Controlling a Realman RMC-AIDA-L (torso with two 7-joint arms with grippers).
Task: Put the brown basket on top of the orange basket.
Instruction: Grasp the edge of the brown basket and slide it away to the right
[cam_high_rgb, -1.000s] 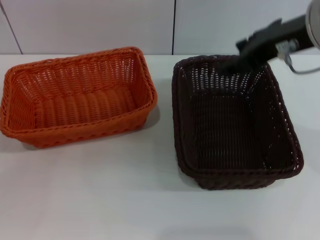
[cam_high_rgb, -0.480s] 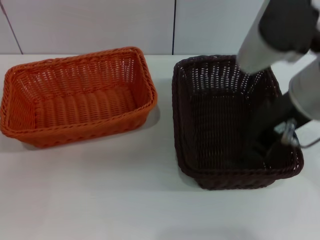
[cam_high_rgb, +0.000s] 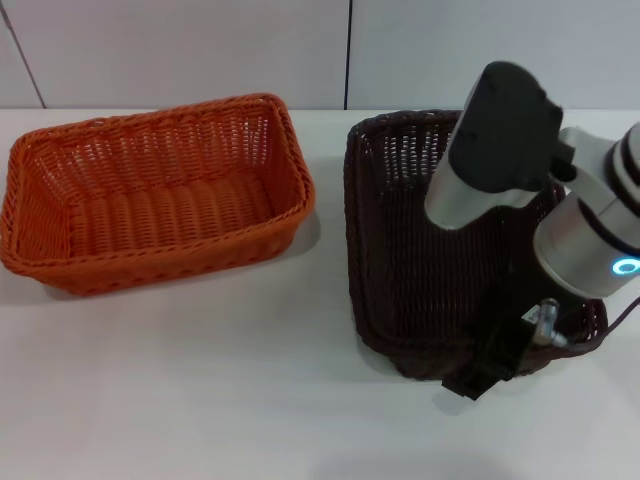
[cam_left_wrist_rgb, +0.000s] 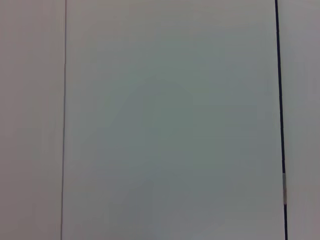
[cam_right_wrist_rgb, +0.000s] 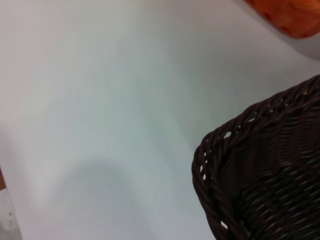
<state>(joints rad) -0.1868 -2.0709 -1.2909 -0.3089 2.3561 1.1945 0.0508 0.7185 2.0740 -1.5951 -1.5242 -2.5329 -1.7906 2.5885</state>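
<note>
Hanging over brown basket (cam_high_rgb: 420, 250) near rim: right tool (cam_high_rgb: 490, 365).

brown basket (cam_high_rgb: 405, 250): dark woven wicker-look, slight sheen on braided rim, open-weave walls. orange basket (cam_high_rgb: 150, 195): same weave, bright, plastic-looking. table (cam_high_rgb: 200, 400): smooth matt white. right gripper (cam_high_rgb: 487, 365): matt black, over brown basket's near rim; arm above it brushed silver metal.

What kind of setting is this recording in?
Probably a lab or test bench, not a home: a bare white table, a plain panelled wall, and only two props, an orange basket and a brown basket, under the right gripper.
</note>
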